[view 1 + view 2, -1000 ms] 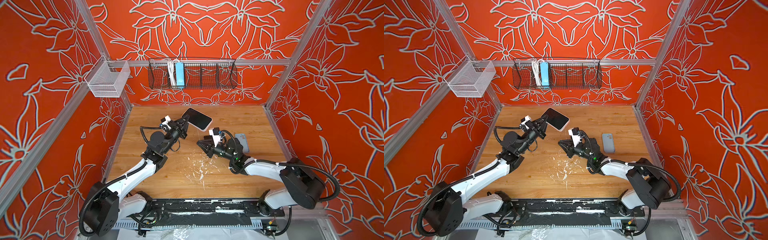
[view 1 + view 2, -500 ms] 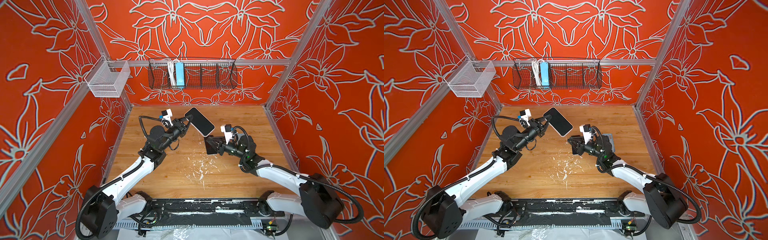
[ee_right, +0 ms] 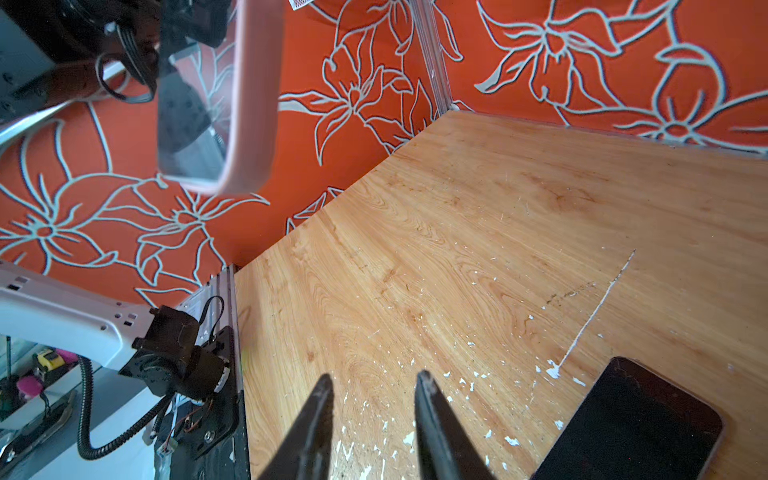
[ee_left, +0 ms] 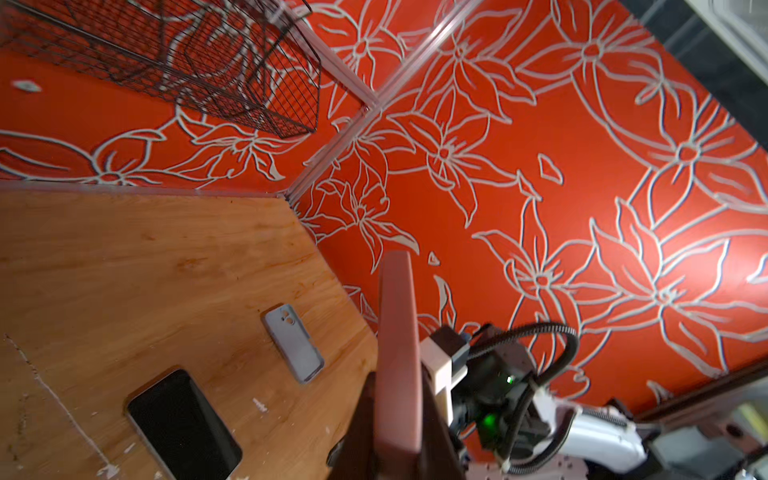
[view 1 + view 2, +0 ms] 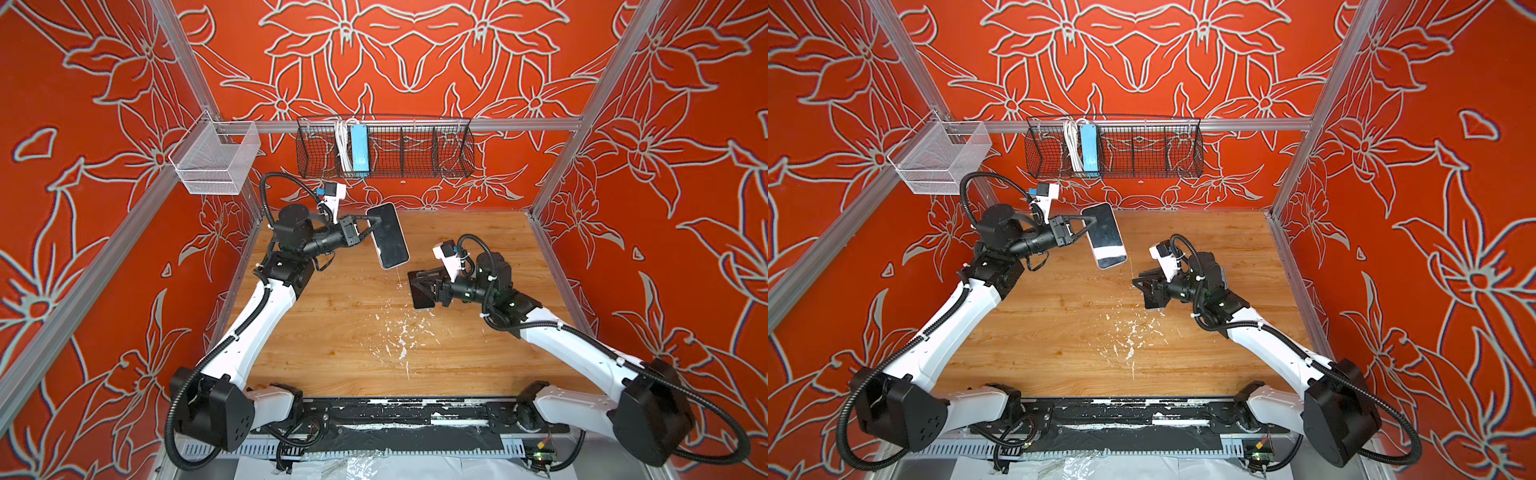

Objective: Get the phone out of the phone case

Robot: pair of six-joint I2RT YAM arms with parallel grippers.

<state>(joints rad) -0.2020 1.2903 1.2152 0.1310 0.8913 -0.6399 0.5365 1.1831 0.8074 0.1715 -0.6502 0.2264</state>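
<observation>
Between floral walls (image 5: 415, 62), phone (image 4: 183, 424) on tabletop (image 5: 332, 332)

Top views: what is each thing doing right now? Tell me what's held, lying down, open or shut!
left tool: shut on the edge of the pink case.
pink case: held up in the air, tilted; cannot tell if empty.
right tool: open, holding nothing.
black phone: lying flat on the table, dark face up, not in a case.
grey case: lying flat on the table, untouched.
wire basket: hanging on the back wall, blue box inside.
</observation>
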